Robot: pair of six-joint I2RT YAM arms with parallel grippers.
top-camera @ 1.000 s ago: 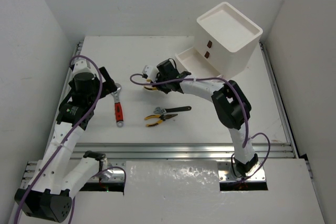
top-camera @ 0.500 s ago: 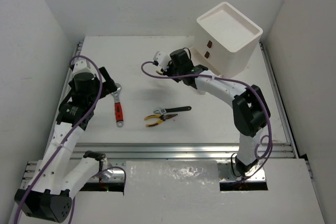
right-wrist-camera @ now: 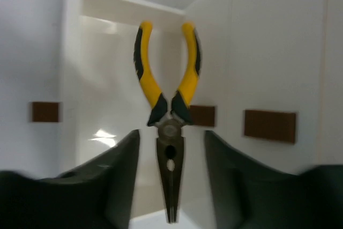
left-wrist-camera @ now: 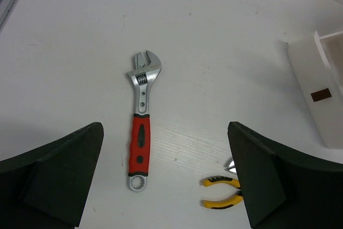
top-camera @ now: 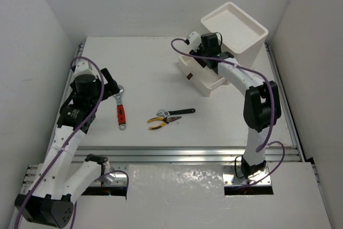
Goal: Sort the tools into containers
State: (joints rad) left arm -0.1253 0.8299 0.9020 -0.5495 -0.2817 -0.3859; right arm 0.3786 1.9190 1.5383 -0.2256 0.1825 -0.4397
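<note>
White tabletop (top-camera: 144, 57) boxed by plain walls (top-camera: 37, 36) on left, back and right, with a metal rail (top-camera: 187, 153) along the near edge and another down the right side. Widest open stretch across the far-left and middle of the surface. Tighter quarters at the far right corner, taken by one white drawer unit (top-camera: 236, 28) with one drawer (top-camera: 199, 76) pulled out toward the middle. Right claw (right-wrist-camera: 171, 132) poised over that open drawer, jaws a little apart, one pair of yellow-handled pliers (right-wrist-camera: 170, 189) nose-down between them with a thin gap on each side, so not clamped. Too blurred to tell whether resting on the drawer floor. Left claw (left-wrist-camera: 165, 127) spread wide above one red-handled wrench (left-wrist-camera: 140, 143), not touching it. Near mid-table, lying head to head, a second pair of pliers (top-camera: 158, 123) and one black-handled wrench (top-camera: 181, 112). Count: two pliers, two wrenches, three dark tabs (right-wrist-camera: 269, 125) in the right wrist view.
</note>
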